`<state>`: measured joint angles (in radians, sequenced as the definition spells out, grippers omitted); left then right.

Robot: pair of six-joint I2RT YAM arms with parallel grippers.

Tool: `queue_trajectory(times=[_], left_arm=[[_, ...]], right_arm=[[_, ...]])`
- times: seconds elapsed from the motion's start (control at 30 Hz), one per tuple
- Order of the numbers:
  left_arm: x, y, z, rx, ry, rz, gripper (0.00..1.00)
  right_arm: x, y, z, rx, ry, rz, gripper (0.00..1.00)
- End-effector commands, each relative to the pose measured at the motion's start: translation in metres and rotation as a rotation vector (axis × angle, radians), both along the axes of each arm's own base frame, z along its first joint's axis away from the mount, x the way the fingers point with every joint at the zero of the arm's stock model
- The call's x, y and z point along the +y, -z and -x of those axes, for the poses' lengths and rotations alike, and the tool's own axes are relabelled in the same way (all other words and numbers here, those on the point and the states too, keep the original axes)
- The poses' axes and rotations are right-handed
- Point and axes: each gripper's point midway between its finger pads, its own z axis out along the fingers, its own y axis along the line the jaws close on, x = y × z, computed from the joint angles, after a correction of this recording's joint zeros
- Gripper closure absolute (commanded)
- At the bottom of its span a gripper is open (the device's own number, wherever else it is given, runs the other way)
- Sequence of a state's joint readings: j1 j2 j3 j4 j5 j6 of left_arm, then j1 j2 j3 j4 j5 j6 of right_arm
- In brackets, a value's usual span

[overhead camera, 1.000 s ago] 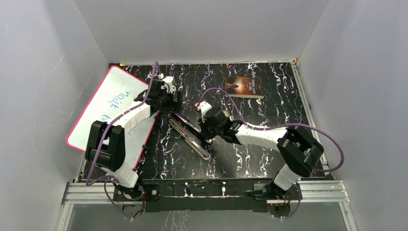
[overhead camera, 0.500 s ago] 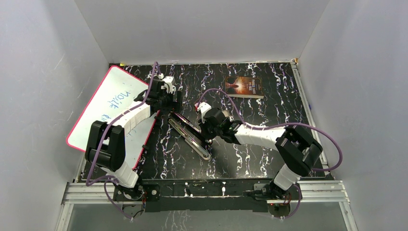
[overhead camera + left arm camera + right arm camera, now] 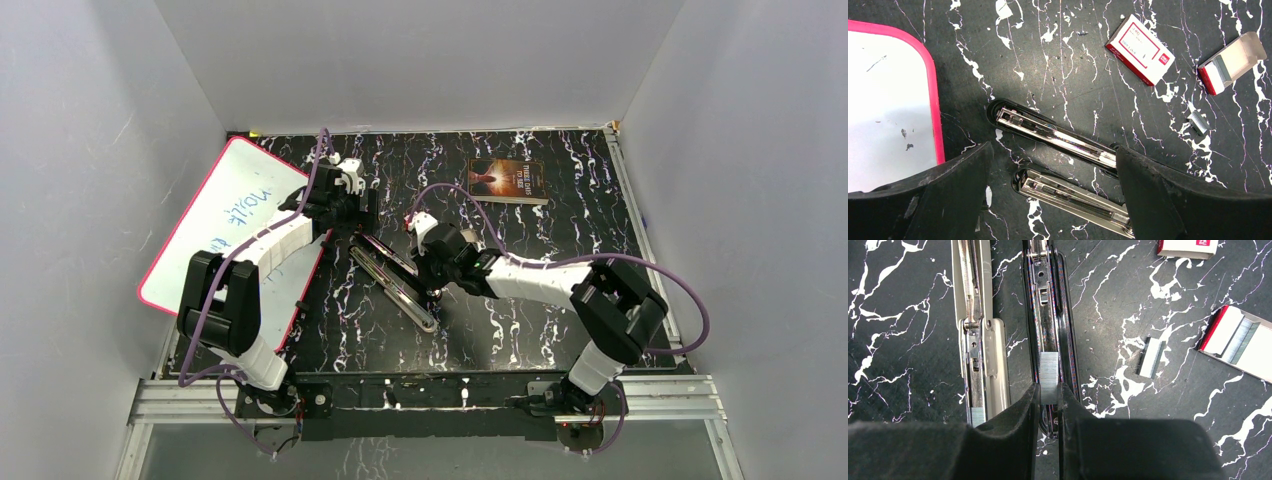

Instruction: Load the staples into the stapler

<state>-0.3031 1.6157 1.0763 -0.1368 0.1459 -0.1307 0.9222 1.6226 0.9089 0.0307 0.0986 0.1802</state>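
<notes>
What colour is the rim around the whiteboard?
Pinkish red. The whiteboard rim shows best in the left wrist view.

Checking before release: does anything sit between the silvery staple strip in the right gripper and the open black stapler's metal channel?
Nothing visible does. The silvery staple strip, pinched by the right gripper, is lined up over the open black stapler's metal channel.

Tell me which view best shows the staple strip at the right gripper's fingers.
Right wrist: the staple strip sits sharp in the right gripper, over the black stapler. Top external hides it under that gripper; left wrist does not show it.
</notes>
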Motion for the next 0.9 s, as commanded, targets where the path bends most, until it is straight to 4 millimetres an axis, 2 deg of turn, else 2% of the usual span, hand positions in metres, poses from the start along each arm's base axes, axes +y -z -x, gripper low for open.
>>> queue_trajectory(times=[0.0, 0.87], left_arm=[[-0.002, -0.011, -0.005, -0.016, 0.006, 0.01, 0.09], [-0.001, -0.008, -0.004, -0.01, 0.006, 0.006, 0.09]], right_arm=[[0.001, -0.005, -0.008, -0.004, 0.014, 0.024, 1.0], [-0.002, 0.009, -0.008, 0.03, -0.011, 0.114, 1.0]])
